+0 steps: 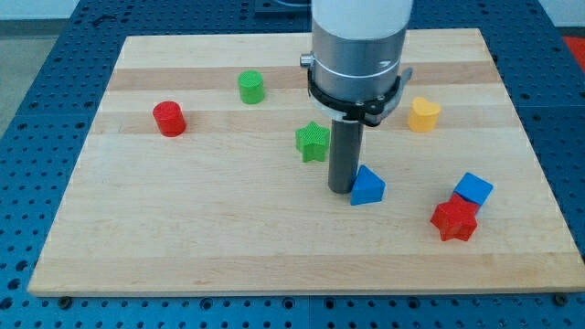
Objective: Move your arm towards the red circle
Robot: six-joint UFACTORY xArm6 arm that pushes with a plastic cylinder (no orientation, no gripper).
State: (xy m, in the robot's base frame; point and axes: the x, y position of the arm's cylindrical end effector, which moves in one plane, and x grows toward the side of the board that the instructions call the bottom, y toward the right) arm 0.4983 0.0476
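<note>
The rod's tip (341,190) stood beside the blue triangle (367,186), far from the red circle (169,119).

The rod had no jaws to open or close and held nothing; its end rested on the wooden board (228,247), just left of the triangle, below the green star (313,142). The red circle sat well apart, toward the view's upper left, with the green cylinder (251,87) to its right.

The arm (358,46) is cut off at the view's top.
</note>
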